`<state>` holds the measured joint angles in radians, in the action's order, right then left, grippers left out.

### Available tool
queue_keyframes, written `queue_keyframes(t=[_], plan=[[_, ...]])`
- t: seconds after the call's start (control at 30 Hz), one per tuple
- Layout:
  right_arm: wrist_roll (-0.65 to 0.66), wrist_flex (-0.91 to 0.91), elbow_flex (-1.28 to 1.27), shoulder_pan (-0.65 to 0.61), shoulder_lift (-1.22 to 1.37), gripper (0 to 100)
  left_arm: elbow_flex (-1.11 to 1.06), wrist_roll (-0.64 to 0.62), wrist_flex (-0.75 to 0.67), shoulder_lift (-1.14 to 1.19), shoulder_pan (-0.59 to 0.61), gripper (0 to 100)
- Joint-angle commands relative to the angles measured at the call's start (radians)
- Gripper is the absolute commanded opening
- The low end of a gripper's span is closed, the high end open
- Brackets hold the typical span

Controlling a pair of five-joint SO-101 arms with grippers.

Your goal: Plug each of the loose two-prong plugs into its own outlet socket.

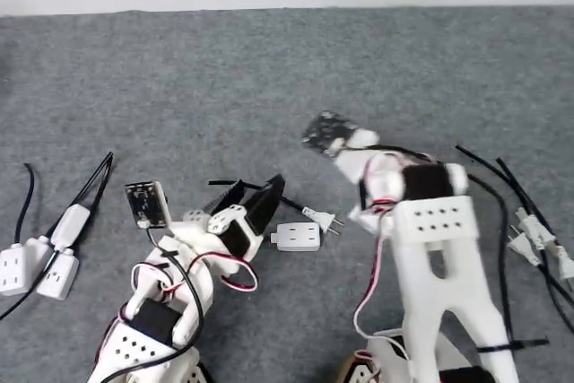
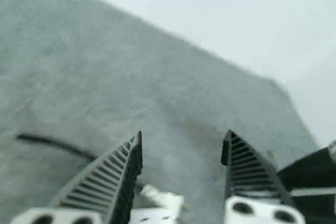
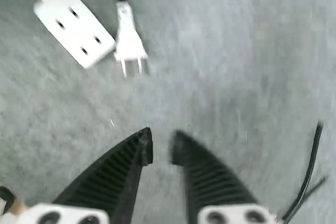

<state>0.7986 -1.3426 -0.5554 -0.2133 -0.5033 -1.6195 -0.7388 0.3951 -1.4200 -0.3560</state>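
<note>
- The flat grey carpet-textured desk carries everything I can see.
- The white plastic right arm rises from the front edge, right of centre, and bends over toward the middle of the desk.
- The right fingers, black and ribbed, stand narrow with only a slim gap between the tips. They hold nothing and hang over bare desk, short of the block and plug.
- The white plastic left arm comes up near the front-left corner and leans toward the middle.
- The left fingers, also black and ribbed, are spread wide and grip nothing. From the high view, their tips sit just beside the block's left end.
- A white rectangular plastic outlet block lies near the middle of the desk, toward the front edge, between the two arms. In my right wrist feed its slots look unfilled.
- A white two-prong plug on a black cord lies loose just beside the block's far right corner. Its prongs point toward the right edge, away from the block.
- By the left edge I see a cluster of white outlet blocks with black cords.
- By the right edge, several small white plugs lie loose on black cords.
</note>
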Motion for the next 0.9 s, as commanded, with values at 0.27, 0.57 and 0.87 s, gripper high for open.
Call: queue_keyframes(t=[0.27, 0.57, 0.87], plan=[[0.081, 0.191, 0.011, -0.101, 0.286, 22.7, -0.070, 0.098, 0.029, -0.011, 0.233, 24], [0.089, 0.239, 0.009, -0.108, 0.437, 22.7, -0.070, 0.098, 0.021, -0.009, 0.233, 24], [0.078, 0.209, -0.028, -0.191, 0.446, 22.4, -0.070, 0.098, 0.021, -0.009, 0.233, 24]])
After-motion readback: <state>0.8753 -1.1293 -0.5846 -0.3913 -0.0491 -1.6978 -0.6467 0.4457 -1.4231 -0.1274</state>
